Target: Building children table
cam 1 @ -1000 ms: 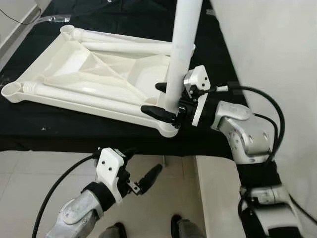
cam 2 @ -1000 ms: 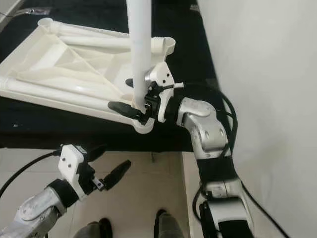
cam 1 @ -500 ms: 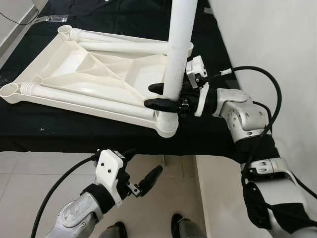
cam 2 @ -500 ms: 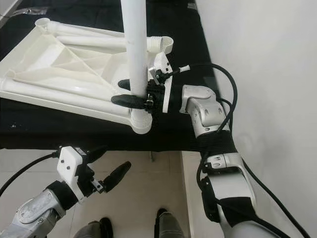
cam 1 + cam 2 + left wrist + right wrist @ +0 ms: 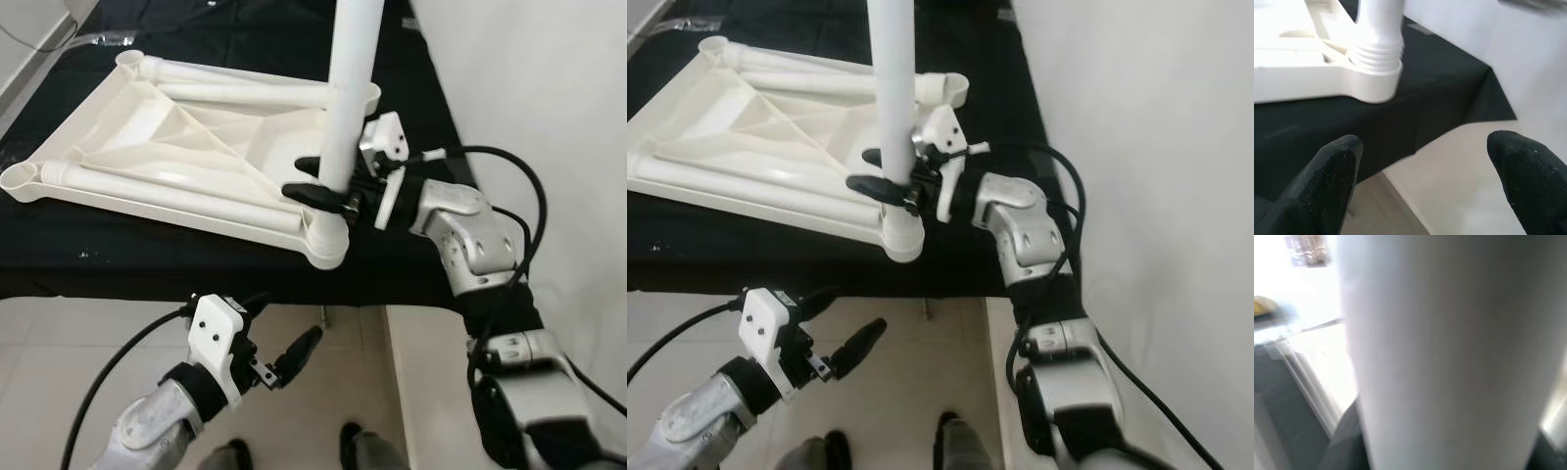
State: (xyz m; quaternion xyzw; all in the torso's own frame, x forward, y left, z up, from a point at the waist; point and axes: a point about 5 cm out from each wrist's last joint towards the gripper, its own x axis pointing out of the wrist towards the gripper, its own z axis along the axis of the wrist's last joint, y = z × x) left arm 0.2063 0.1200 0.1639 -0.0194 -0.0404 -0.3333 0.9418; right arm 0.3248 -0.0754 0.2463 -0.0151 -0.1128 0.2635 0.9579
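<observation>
We had our right gripper [image 5: 323, 186] clamped around the white table leg [image 5: 348, 88], its two black fingers closed on either side of the tube low down, just above the ribbed end seated in the corner socket [image 5: 328, 240] directly beneath the grip. The upturned white tabletop [image 5: 186, 147] lay on the black cloth [image 5: 196, 259] beyond and beside that gripper, with three more empty sockets at its other corners. We judged the leg a hollow plastic tube: light, stiff, smooth enough to slip when twisted, so a hold near the base suited it. Our left gripper [image 5: 284, 352] hung just off the front bench edge, well apart from the leg, fingers spread wide and holding nothing.
</observation>
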